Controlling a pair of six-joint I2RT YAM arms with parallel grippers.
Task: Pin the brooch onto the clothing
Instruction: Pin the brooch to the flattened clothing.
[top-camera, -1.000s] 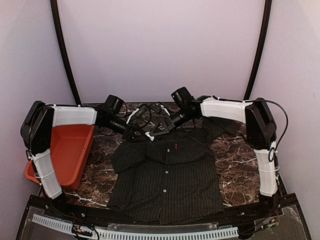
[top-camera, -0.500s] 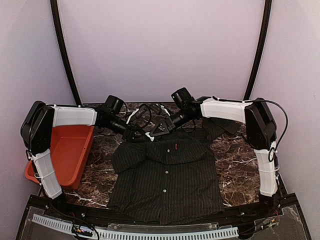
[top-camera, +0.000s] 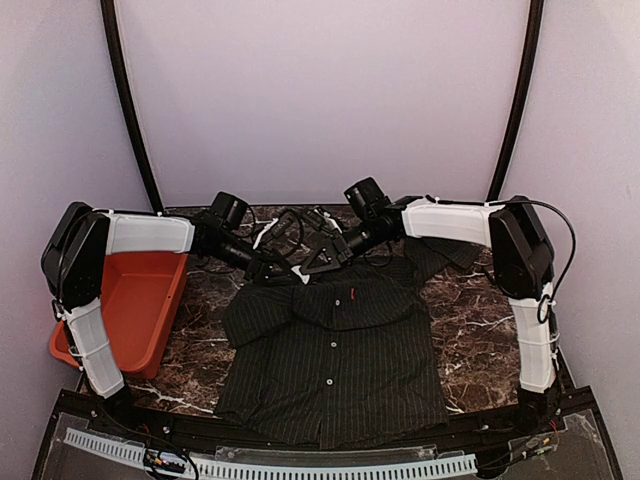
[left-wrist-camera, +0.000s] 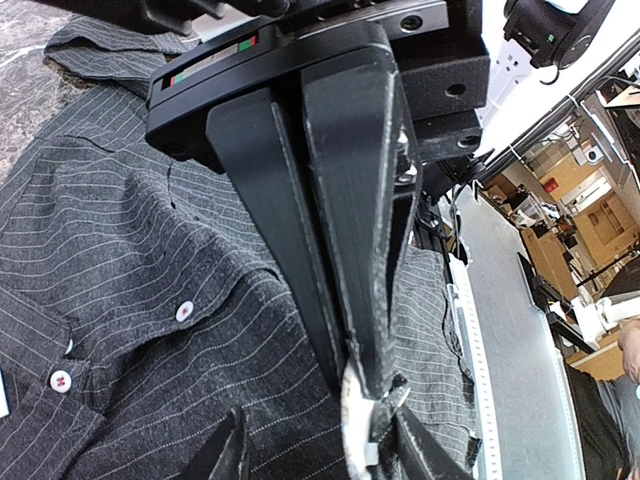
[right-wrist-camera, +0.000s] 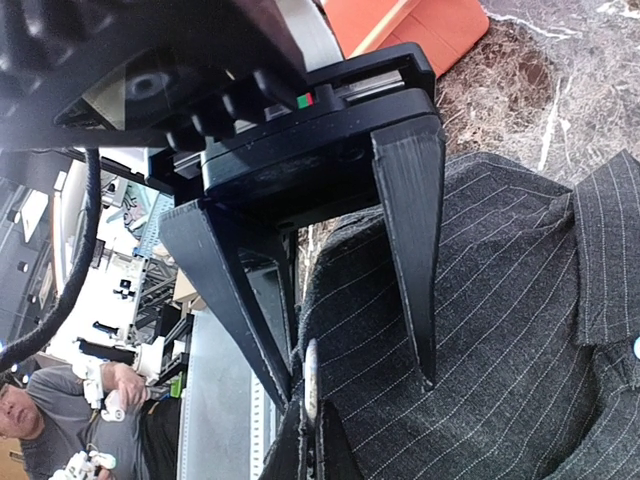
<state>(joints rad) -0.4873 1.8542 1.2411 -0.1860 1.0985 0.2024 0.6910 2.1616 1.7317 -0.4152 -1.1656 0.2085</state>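
Clamped shut at the right gripper (left-wrist-camera: 358, 372) on the small silvery brooch (right-wrist-camera: 310, 380). Spread and empty at the left gripper (right-wrist-camera: 357, 392), straddling that spot. Just beneath — the clothing (top-camera: 335, 350), collar end. Could twist loose from so thin a pinch, or snag crowded fingers.

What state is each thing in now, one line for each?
shirt: spread flat on the table, front up, buttoned.
brooch: pinched in the right gripper, close to the shirt.
right gripper: shut on the brooch.
left gripper: open, holding nothing.
orange bin: upright, beside the shirt.
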